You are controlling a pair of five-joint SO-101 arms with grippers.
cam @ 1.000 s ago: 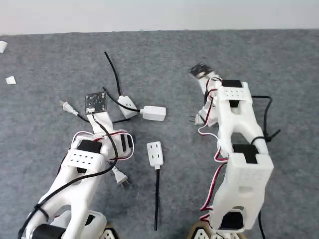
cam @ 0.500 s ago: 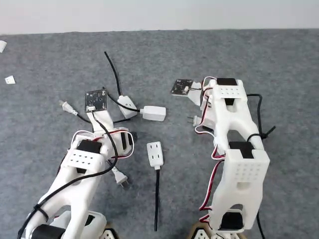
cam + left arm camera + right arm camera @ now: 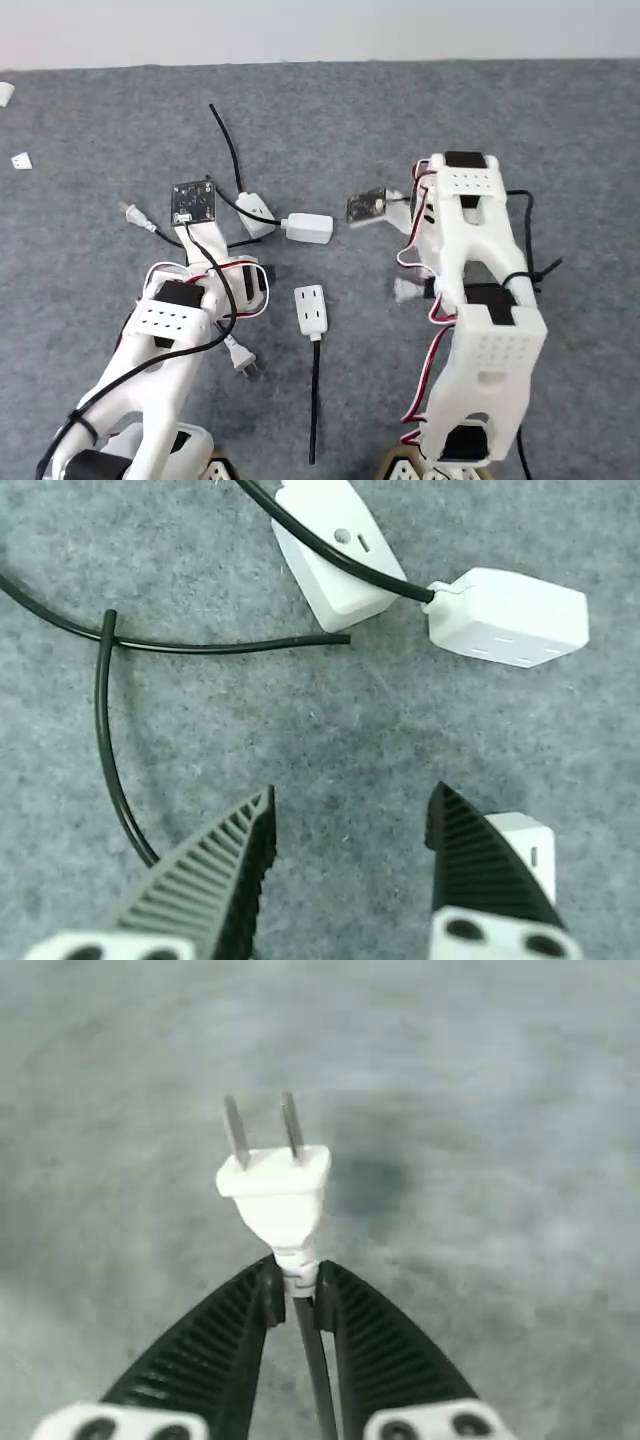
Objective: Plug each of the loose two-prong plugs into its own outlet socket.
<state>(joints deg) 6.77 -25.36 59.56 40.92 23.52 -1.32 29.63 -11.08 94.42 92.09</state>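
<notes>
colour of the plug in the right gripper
The plug is white, seen best in the right wrist view.

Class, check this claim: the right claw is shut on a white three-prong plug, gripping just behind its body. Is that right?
Not quite: the plug has two prongs, not three. The right wrist view shows the right claw shut just behind the white plug's body.

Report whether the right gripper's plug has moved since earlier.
Yes. The plug, held by the right gripper, drew back toward the right arm's base, ending level with the nearest outlet socket.
</notes>
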